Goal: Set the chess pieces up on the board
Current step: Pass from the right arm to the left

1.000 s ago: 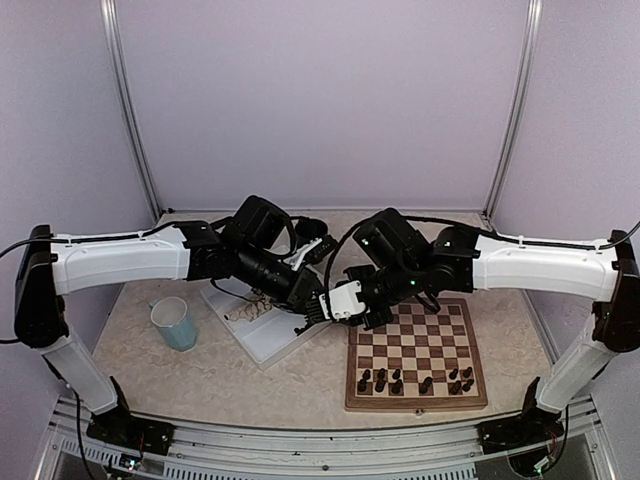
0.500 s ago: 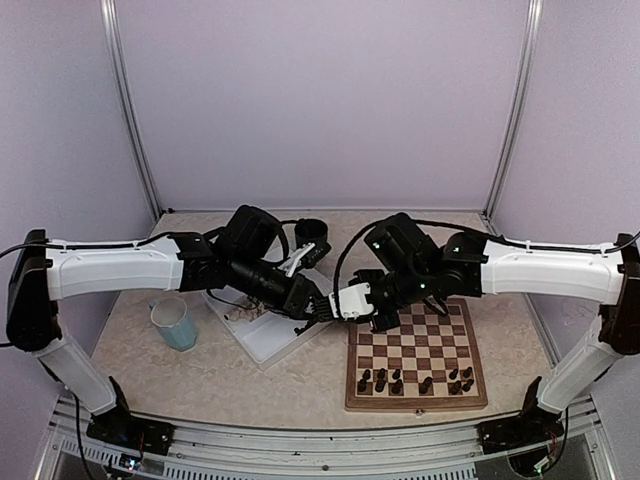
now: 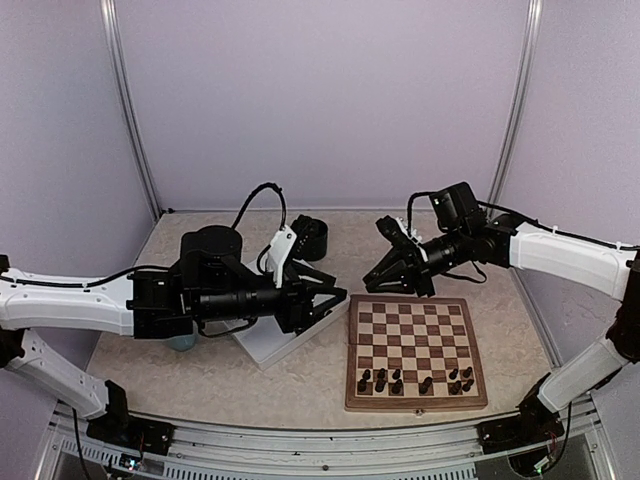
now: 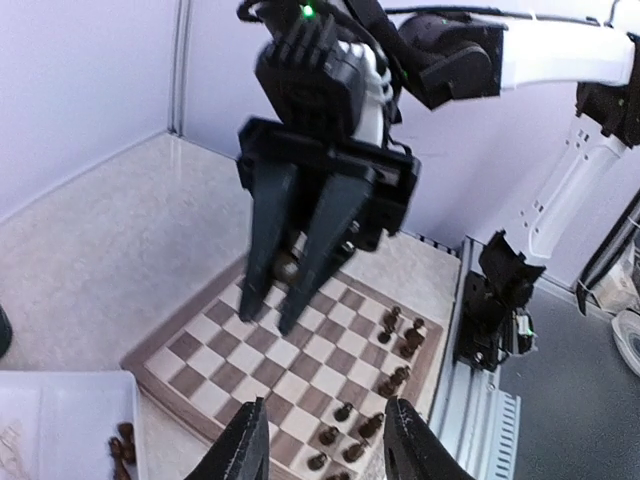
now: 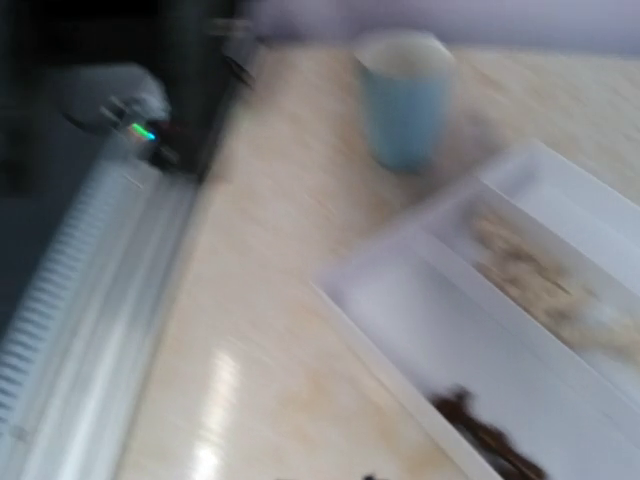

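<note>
**Chess set-up, mid-task:** On the mottled beige desk (image 3: 300, 385), we see the square wooden chessboard (image 3: 415, 335) of dark brown and cream squares lying right of centre. Small dark brown turned chess pieces (image 3: 415, 381) stand on its nearest rows. Just left of it lies a white two-compartment plastic tray (image 3: 262, 350), with more dark pieces (image 4: 120, 447) and a blurred pale heap (image 5: 545, 275) inside. A light blue cup (image 5: 405, 95) stands left of the tray. Over the tray's right end the left gripper (image 3: 328, 300) points toward the board, its jaws apart with nothing between them. Farther back, the right gripper (image 4: 268, 315) hangs above the board's far left corner. Its jaws are drawn narrow, and we cannot tell whether they hold a piece.
</note>
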Motion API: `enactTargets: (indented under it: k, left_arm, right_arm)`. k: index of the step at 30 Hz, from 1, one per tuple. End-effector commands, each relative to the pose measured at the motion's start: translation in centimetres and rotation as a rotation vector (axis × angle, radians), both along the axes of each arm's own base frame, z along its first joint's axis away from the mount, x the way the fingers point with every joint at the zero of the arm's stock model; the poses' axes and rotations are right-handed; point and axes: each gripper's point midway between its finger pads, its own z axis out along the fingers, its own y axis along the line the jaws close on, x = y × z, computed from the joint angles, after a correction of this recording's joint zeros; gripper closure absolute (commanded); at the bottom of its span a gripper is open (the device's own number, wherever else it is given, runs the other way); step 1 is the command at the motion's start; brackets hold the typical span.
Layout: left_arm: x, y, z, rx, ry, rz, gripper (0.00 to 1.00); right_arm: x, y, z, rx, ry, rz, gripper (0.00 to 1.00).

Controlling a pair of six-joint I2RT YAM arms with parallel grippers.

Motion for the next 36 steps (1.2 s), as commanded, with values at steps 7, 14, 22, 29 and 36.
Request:
enactTargets:
  k: [7,14,22,29,36]
  left_arm:
    - [3.0,-6.2,2.7,-0.015,-0.155,-0.028,0.63]
    - [3.3,-7.4,1.5,0.021,-0.135,-0.038,0.69]
    - [3.2,-7.6,0.9,0.034,-0.108,-0.056,0.8]
    - [4.1,-7.9,1.8,0.012,-0.092,-0.075,0.89]
    - [5.0,-8.3,1.2,0.076,-0.106,-0.064,0.89]
  right_arm:
    - [-2.2,-0.6,2.4,0.142,0.131,0.125,1.0]
    - [-2.2,-0.9,2.7,0.149,0.122,0.121,1.0]
    - [-2.0,-1.0,2.5,0.147,0.114,0.12,1.0]
    - [-1.2,-1.8,1.4,0.051,-0.044,0.059,0.54]
    - [2.0,-6.4,-1.0,-0.088,-0.178,-0.106,0.41]
